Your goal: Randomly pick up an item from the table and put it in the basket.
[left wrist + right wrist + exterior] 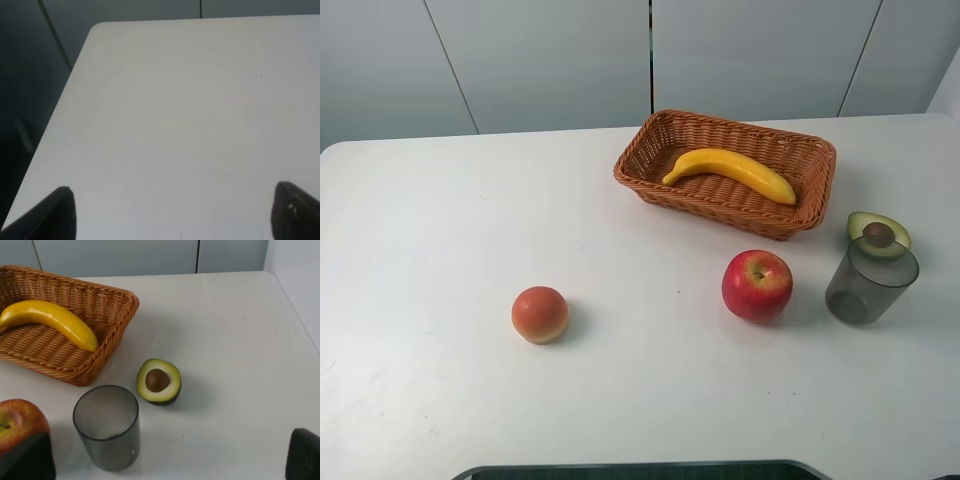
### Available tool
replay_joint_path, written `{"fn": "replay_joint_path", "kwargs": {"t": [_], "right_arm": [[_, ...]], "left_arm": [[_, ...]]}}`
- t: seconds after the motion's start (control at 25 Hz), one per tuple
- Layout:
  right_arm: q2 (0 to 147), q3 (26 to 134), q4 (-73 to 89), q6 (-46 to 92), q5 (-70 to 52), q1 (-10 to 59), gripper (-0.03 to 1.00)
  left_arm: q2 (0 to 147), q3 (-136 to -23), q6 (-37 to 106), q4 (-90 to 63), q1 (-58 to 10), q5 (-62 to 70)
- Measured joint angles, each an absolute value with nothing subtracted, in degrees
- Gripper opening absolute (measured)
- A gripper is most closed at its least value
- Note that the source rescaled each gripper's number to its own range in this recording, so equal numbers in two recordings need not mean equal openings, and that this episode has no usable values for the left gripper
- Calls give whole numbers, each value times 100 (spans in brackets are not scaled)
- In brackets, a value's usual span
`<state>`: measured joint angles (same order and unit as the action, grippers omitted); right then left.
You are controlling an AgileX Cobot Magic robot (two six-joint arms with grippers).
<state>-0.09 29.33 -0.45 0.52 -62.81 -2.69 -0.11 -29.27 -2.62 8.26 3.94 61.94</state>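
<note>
Banana (732, 170) is the item you are tracking, and it is lying inside the basket (650, 148), so the placing step looks done; judging by this, nothing more needs carrying unless you are choosing another item.

Going from near to far on the white table (440, 220): nearest you, an orange-pink fruit (540, 314) is sitting left of centre. A red apple (757, 285) is sitting right of centre, with a grey cup (871, 281) just beside it to the right. A halved avocado (879, 234) is lying right behind the cup. Farthest back, the wicker basket is holding the banana, which is resting lengthwise along its floor.

No arm is reaching into the overhead view. In the left wrist view, the left gripper (172, 210) is spread wide, holding nothing, looking over bare table. In the right wrist view, the right gripper (170, 460) is also spread wide and holding nothing, looking over the cup, avocado and basket.

If you are going on, the cup is the closest pick for the right arm.
</note>
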Motion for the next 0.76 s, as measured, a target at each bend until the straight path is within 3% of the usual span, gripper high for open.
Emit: {"fn": "replay_joint_path", "kwargs": {"t": [0.76], "right_arm": [[-9,2933,-45,52,-6281,-269,100]], "left_arm": [[-11,-2927,-262,826,394,6194]]}}
